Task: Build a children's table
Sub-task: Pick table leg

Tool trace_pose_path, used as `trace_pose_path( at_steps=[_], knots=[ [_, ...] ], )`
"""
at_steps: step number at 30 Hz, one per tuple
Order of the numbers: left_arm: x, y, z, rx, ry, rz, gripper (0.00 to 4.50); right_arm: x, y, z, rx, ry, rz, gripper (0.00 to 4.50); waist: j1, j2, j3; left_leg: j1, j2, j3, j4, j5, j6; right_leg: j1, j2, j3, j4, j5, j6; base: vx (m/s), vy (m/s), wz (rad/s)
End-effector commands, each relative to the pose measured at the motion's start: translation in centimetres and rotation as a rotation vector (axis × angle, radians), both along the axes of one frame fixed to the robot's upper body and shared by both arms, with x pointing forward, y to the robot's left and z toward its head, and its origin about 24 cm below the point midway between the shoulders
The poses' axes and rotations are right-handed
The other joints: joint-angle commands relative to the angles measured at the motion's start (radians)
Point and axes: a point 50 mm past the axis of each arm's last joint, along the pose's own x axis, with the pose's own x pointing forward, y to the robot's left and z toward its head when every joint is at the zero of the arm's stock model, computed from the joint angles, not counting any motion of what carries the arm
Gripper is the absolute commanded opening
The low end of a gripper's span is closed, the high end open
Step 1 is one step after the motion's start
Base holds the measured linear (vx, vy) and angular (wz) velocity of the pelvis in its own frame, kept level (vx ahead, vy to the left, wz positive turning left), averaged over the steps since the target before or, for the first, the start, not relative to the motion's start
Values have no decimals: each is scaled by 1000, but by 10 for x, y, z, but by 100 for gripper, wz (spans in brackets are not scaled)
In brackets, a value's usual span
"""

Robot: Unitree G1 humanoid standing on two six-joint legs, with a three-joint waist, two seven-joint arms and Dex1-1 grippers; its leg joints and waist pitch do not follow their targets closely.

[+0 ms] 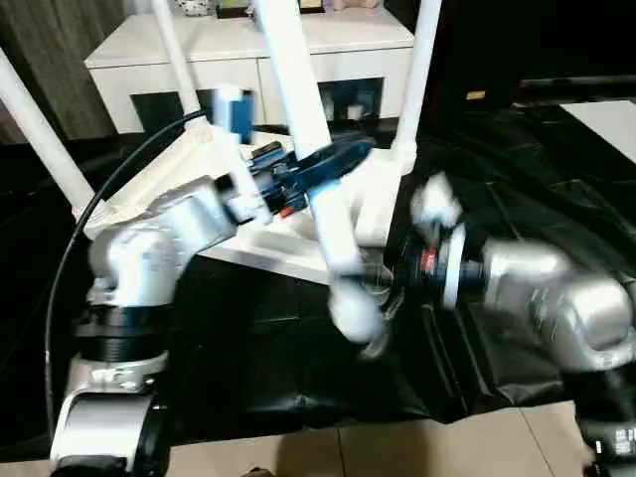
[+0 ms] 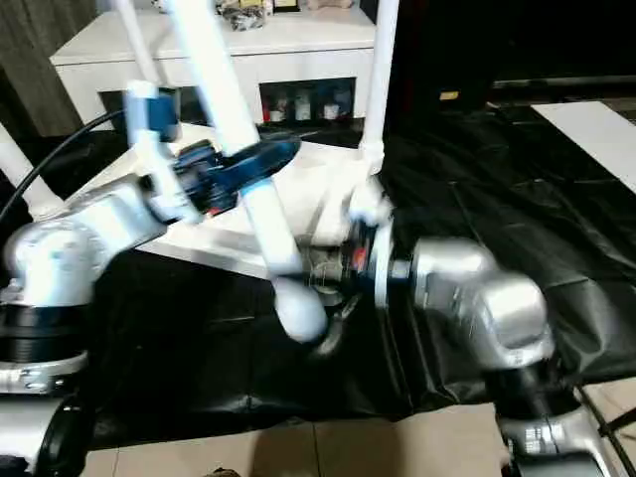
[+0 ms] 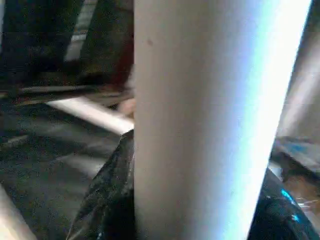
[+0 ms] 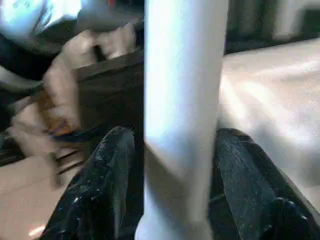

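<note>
The children's table lay upside down on the black sheet over the floor, three legs already standing at its corners, and the step in hand was the fourth leg: a loose white tube held tilted above the top's near edge. The left gripper was clamped around the middle of this leg, its black fingers pressed to either side of the tube. The right gripper sat at the leg's lower, rounded end, fingers flanking it; whether they pinched it or stood just apart could not be told. The next move probably called for bringing the leg's lower end over the empty near corner and standing the tube upright before pressing it in. That socket itself was hidden behind the leg and right forearm, and motion blur smeared both wrists. The white cabinet stood far behind.
</note>
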Motion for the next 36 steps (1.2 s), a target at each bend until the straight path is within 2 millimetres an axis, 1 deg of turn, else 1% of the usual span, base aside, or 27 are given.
trace_pose_path(
  at_steps=[1,3,4,5,6,7,8,9,10,11,12,13,15,16,17,18,20,22,24,25,30,33,34,35,36],
  knots=[
    [11,-1,6,63,0,154,176,8,2,8,0,-50,-72,300,-6,-16,-65,32,43,-31,-90,-335,-55,35,-31,31,-77,-394,-128,0,0,0],
    [14,-2,7,66,10,192,175,11,4,10,2,-49,-97,303,-3,-18,-67,29,41,-31,-89,-313,-48,36,-33,30,-77,-386,-127,0,0,0],
    [16,-3,8,88,15,237,175,16,7,11,4,-48,-136,303,-3,-18,-68,29,41,-30,-88,-307,-46,37,-33,30,-77,-378,-129,0,0,0],
    [16,-5,8,95,11,247,175,18,9,11,4,-46,-153,303,-4,-21,-69,26,41,-31,-88,-287,-41,37,-32,29,-73,-356,-136,0,0,0],
    [17,-7,9,109,3,266,175,22,12,12,5,-40,-185,303,-5,-24,-70,25,41,-29,-87,-271,-37,36,-32,30,-72,-338,-142,0,0,0],
    [17,-7,9,109,3,266,175,22,12,12,5,-40,-185,303,-7,-23,-70,24,40,-29,-86,-267,-35,36,-31,29,-71,-333,-146,0,0,0],
    [18,-10,12,96,10,282,175,25,17,10,-6,-36,-201,303,-4,-22,-72,26,41,-27,-84,-250,-33,36,-31,30,-70,-312,-153,0,0,0],
    [18,-11,13,94,12,285,175,26,19,8,-16,-31,-205,303,-3,-22,-72,23,41,-27,-84,-237,-30,38,-31,30,-67,-288,-161,0,0,0],
    [18,-12,13,95,12,290,175,27,21,7,-22,-29,-209,303,-2,-21,-75,24,40,-27,-82,-229,-28,39,-31,29,-65,-273,-166,0,0,0],
    [18,-14,15,93,9,289,175,30,24,3,-54,-22,-234,303,-1,-25,-74,25,40,-25,-81,-217,-22,38,-29,29,-64,-245,-175,0,0,0],
    [18,-14,15,93,9,289,175,31,24,2,-60,-21,-239,303,-2,-23,-74,22,39,-25,-81,-206,-19,38,-29,29,-60,-233,-181,0,0,0],
    [18,-15,15,92,9,291,175,33,25,0,-78,-18,-253,303,-1,-23,-75,23,39,-23,-80,-203,-18,39,-29,29,-61,-228,-183,0,0,0],
    [18,-17,16,89,11,288,175,39,28,-8,-128,-1,-295,303,-1,-25,-76,21,39,-23,-78,-184,-13,41,-29,29,-57,-200,-192,0,0,0],
    [17,-18,16,89,12,288,175,40,28,-9,-133,5,-302,303,-2,-25,-76,21,39,-23,-78,-180,-12,40,-29,28,-56,-197,-196,0,0,0],
    [17,-18,16,90,13,284,175,42,29,-12,-146,19,-319,303,-1,-25,-74,21,39,-22,-78,-184,-11,40,-30,29,-58,-201,-198,0,0,0],
    [17,-19,16,90,13,283,175,43,29,-13,-151,23,-324,285,-1,-24,-74,23,39,-22,-79,-196,-14,40,-30,29,-58,-211,-198,0,0,0],
    [16,-19,16,91,14,283,175,44,30,-15,-157,43,-339,268,-1,-26,-73,23,40,-23,-80,-208,-18,41,-30,29,-60,-221,-192,0,0,0],
    [16,-19,16,93,15,283,175,45,30,-16,-158,51,-335,265,0,-25,-72,25,40,-23,-81,-213,-20,40,-30,30,-60,-225,-189,0,0,0],
    [16,-18,16,93,14,281,175,45,30,-16,-162,54,-333,235,0,-25,-71,26,41,-23,-82,-226,-27,39,-30,30,-61,-233,-184,0,0,0],
    [16,-18,16,93,14,281,175,45,30,-17,-162,55,-333,235,-1,-25,-71,25,41,-23,-82,-226,-28,39,-29,30,-61,-231,-184,0,0,0],
    [16,-18,16,97,13,279,175,42,27,-19,-168,67,-303,205,-1,-24,-72,24,40,-23,-81,-218,-27,42,-30,30,-59,-213,-185,0,0,0],
    [16,-17,16,98,8,280,175,40,27,-16,-146,63,-276,198,-1,-24,-72,24,40,-23,-80,-215,-24,42,-30,30,-59,-206,-189,0,0,0],
    [16,-17,16,99,4,280,175,39,27,-15,-134,59,-263,197,0,-23,-72,25,41,-23,-81,-217,-23,41,-30,30,-59,-207,-190,0,0,0],
    [16,-16,16,102,-4,282,174,36,27,-10,-105,49,-225,195,1,-23,-72,26,41,-23,-80,-217,-22,41,-29,30,-59,-206,-191,0,0,0],
    [16,-16,16,102,-5,282,174,36,27,-10,-102,47,-222,194,2,-24,-72,26,41,-23,-81,-219,-20,43,-30,30,-59,-205,-190,0,0,0]
  ],
)
